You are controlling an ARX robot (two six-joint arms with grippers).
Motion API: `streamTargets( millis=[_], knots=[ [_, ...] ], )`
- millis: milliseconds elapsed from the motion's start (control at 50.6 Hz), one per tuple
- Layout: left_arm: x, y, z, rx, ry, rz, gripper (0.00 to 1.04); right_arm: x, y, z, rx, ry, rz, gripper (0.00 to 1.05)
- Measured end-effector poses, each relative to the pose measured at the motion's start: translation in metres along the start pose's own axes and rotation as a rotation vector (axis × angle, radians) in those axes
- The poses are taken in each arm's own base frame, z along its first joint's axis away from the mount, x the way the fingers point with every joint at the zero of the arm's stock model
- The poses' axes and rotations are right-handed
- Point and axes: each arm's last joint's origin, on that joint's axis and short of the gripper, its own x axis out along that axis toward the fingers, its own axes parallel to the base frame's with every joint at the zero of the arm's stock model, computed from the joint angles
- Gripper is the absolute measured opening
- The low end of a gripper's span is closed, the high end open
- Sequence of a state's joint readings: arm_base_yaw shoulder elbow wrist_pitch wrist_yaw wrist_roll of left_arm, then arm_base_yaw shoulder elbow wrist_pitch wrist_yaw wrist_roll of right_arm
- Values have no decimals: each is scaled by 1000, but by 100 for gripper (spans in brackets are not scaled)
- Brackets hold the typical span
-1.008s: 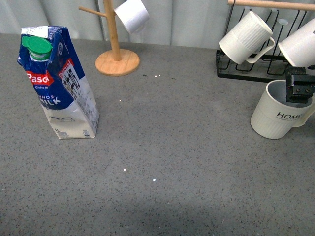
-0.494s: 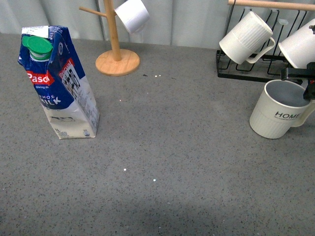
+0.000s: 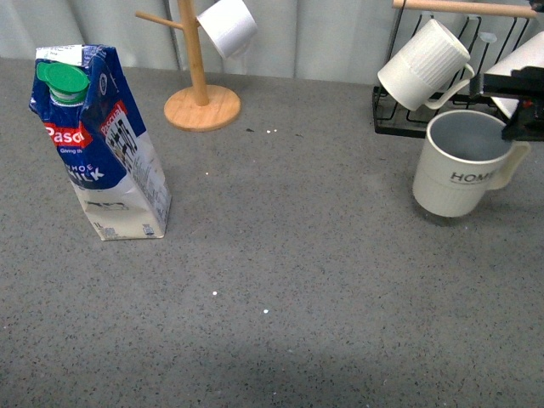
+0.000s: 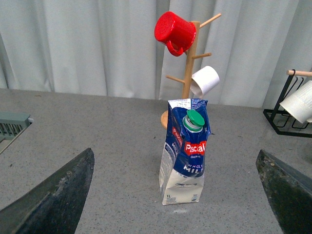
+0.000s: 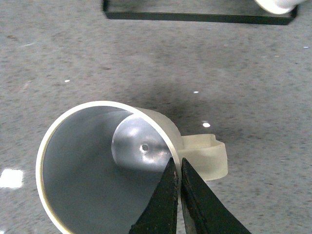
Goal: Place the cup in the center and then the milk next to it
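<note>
The cup (image 3: 455,174), cream-white with "HOME" lettering and a grey-blue inside, hangs just above the table at the right, upright. My right gripper (image 3: 520,119) is shut on its rim beside the handle; in the right wrist view the black fingers (image 5: 176,168) pinch the cup (image 5: 97,165) wall, one inside and one outside. The milk (image 3: 98,144), a blue-and-white carton with a green cap, stands upright at the left. In the left wrist view my left gripper (image 4: 178,195) is open and empty, with the milk (image 4: 185,151) standing ahead between its fingers.
A wooden mug tree (image 3: 200,93) with a small white cup (image 3: 228,25) stands at the back. A black rack (image 3: 425,119) at the back right holds white ribbed mugs (image 3: 425,64). A red cup (image 4: 174,30) hangs atop the tree.
My right gripper has closed on the cup's rim, lifted it and carried it a little to the left and away from me. The milk has not moved.
</note>
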State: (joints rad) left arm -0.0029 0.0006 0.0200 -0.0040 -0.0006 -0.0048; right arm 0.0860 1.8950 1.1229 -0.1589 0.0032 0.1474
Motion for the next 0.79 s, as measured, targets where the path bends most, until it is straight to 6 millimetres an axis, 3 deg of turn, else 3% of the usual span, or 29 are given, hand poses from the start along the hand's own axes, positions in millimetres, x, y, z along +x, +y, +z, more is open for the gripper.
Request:
streamTargets(
  millis=[158, 297, 534, 791],
  knots=[
    [0, 0, 0, 0, 0, 0, 98, -2, 41, -9, -27, 22, 100, 1],
    [0, 0, 0, 0, 0, 0, 98, 2, 62, -15, -37, 24, 147, 1],
    [0, 0, 0, 0, 0, 0, 98, 14, 77, -28, -34, 88, 171, 1],
    [0, 0, 0, 0, 0, 0, 98, 20, 90, -28, -24, 93, 199, 1]
  ],
)
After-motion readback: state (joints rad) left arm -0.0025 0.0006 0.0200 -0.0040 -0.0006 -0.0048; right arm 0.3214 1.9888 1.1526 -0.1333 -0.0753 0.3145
